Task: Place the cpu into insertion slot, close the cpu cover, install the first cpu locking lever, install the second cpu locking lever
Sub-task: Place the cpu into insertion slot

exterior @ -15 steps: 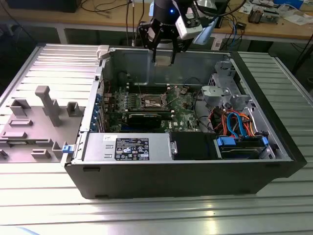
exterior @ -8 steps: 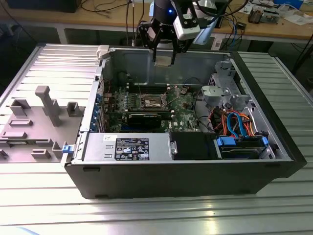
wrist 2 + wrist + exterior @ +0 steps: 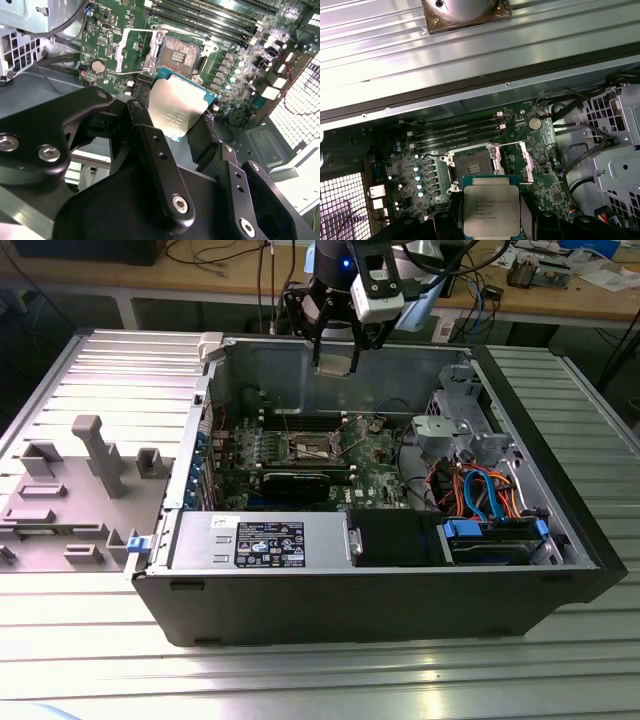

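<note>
The cpu (image 3: 491,205) sits between the fingers of the gripper (image 3: 491,226), silver top facing the first wrist camera. The black fingers are closed in on two opposite edges of it, so the gripper is narrowed to the chip's width and carries nothing else. In the exterior view the gripper (image 3: 335,358) hangs high above the open computer case (image 3: 350,610), with the chip well clear of the board.

Below the gripper lies the insertion slot (image 3: 472,162), its dark contact field bare. The cpu cover (image 3: 121,52) is swung open to one side of the slot, so the way down looks free. The step in hand appears to be the first one, placing the chip; nothing is seated yet.

By my reading, seating it calls for bringing the chip square over the slot, level, with its edges parallel to the silver rim, before any descent.

Just beyond the slot run the long memory slots (image 3: 455,132) on the green motherboard (image 3: 545,145). The case rests on a ribbed metal tabletop (image 3: 300,680), with a grey moulded fixture (image 3: 90,470) on the exterior view's left. Wooden benches (image 3: 220,280) with cables stand behind.
</note>
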Tool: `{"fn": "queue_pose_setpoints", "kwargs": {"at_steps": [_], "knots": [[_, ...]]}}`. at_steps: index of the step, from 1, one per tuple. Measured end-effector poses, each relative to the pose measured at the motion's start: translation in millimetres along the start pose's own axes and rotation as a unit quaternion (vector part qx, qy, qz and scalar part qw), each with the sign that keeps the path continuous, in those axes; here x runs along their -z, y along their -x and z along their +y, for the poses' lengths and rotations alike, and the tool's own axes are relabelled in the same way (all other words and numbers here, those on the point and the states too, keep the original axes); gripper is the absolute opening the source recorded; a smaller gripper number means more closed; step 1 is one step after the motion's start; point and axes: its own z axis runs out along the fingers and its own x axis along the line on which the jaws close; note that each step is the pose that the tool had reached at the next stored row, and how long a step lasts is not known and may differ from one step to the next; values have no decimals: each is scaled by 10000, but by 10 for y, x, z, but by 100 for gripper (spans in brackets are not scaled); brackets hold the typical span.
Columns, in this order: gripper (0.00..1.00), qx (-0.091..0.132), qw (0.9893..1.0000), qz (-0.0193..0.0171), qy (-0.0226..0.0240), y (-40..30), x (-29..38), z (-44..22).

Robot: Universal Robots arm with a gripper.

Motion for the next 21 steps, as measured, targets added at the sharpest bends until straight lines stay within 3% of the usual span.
{"fn": "queue_pose_setpoints", "kwargs": {"at_steps": [4,11,21], "knots": [[54,-9,10000,-1,0,0,0,0],[54,-402,9992,-36,8,-7,-17,-3],[54,-486,9988,-45,5,-47,-26,-12]]}}
